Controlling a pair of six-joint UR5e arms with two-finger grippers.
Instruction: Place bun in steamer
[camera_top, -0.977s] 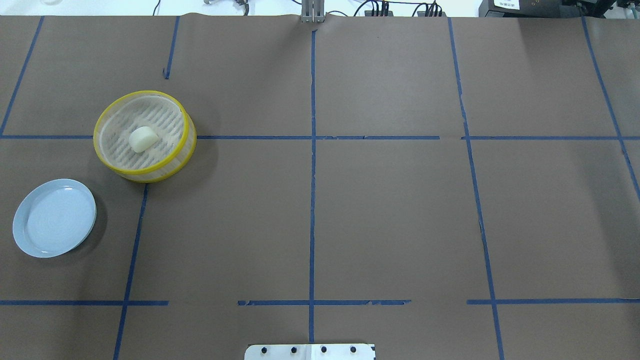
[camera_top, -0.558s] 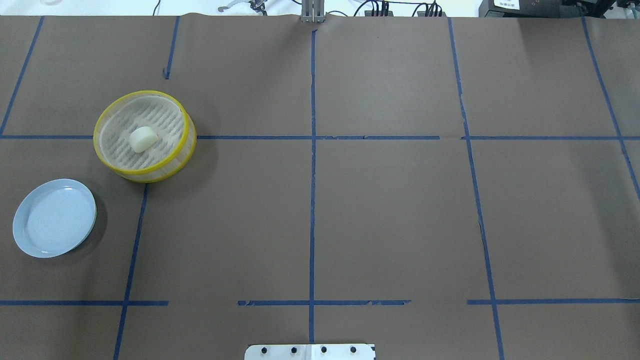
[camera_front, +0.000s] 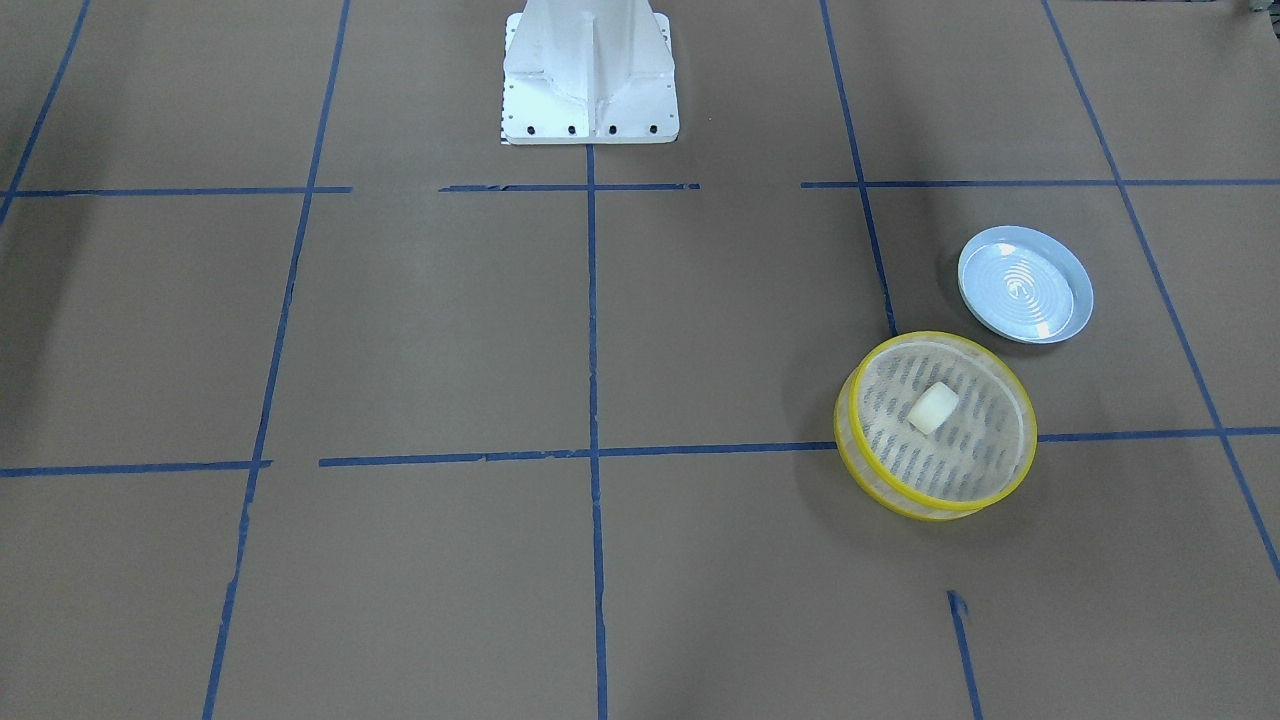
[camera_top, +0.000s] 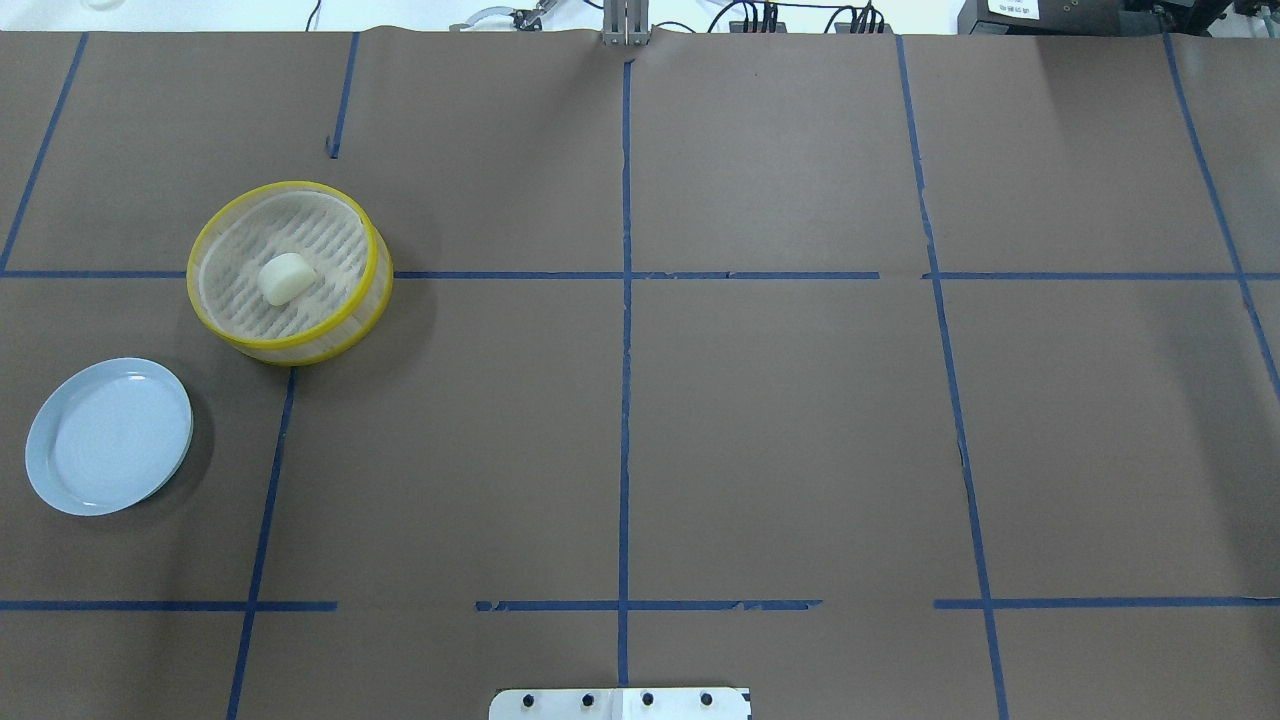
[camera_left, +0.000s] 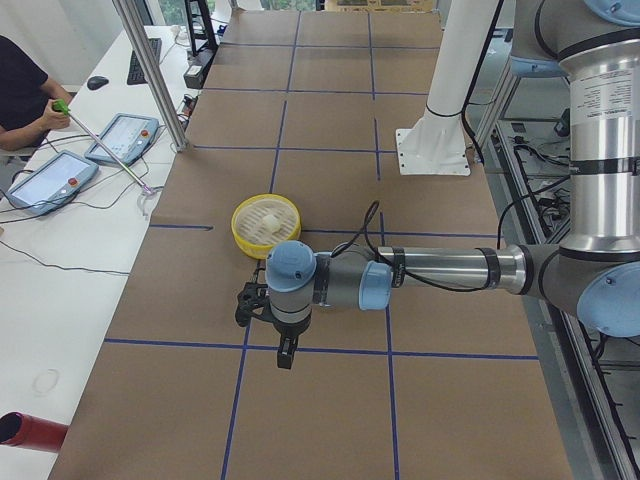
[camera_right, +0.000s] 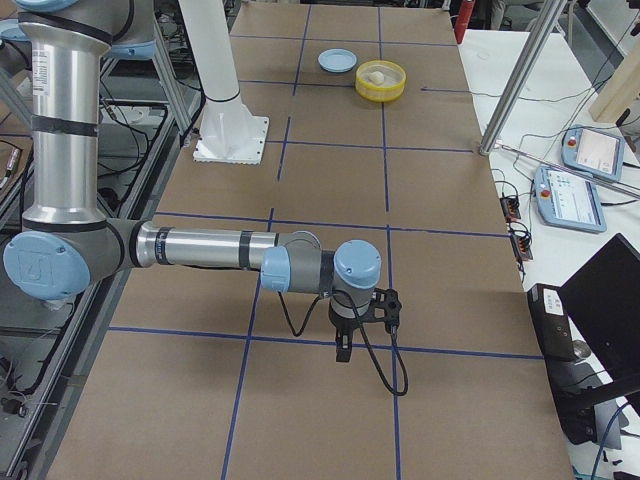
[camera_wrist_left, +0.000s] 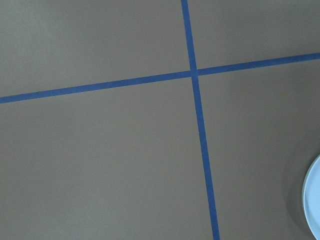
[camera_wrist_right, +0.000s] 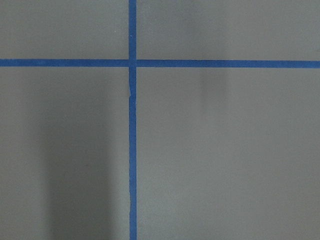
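Note:
The cream-white bun (camera_top: 285, 278) lies on the slotted floor of the yellow-rimmed steamer (camera_top: 291, 344) at the table's left. Both also show in the front view, the bun (camera_front: 933, 408) inside the steamer (camera_front: 940, 508). My left gripper (camera_left: 286, 352) shows only in the exterior left view, hanging over bare table on the near side of the steamer (camera_left: 240, 228). My right gripper (camera_right: 343, 350) shows only in the exterior right view, far from the steamer (camera_right: 381, 92). I cannot tell whether either gripper is open or shut.
A pale blue plate (camera_top: 108, 436) sits empty near the steamer, toward the robot's side; its edge shows in the left wrist view (camera_wrist_left: 315, 200). The white camera stand is at the middle of the table's robot-side edge. Operators' tablets (camera_left: 50, 175) lie on the side desk.
The bun, steamer and plate have not moved. A thin tool beyond the table's far edge has shifted to the right.

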